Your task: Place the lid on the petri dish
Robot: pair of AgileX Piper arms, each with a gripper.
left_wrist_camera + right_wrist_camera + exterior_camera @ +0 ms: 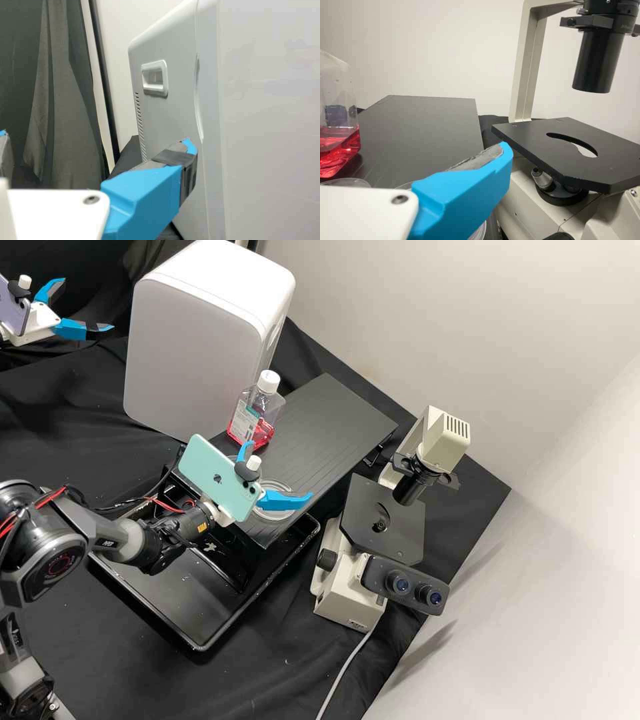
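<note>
Fingers [285, 501] gape empty: left gripper [87, 303] aside, right gripper [280, 469] over one petri dish [279, 487].

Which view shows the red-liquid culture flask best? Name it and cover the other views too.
The high view: the culture flask stands whole, white cap to red liquid, on the black platform beside the white box. The right wrist view catches part of its body and red liquid; the left wrist view faces the white box's side.
</note>
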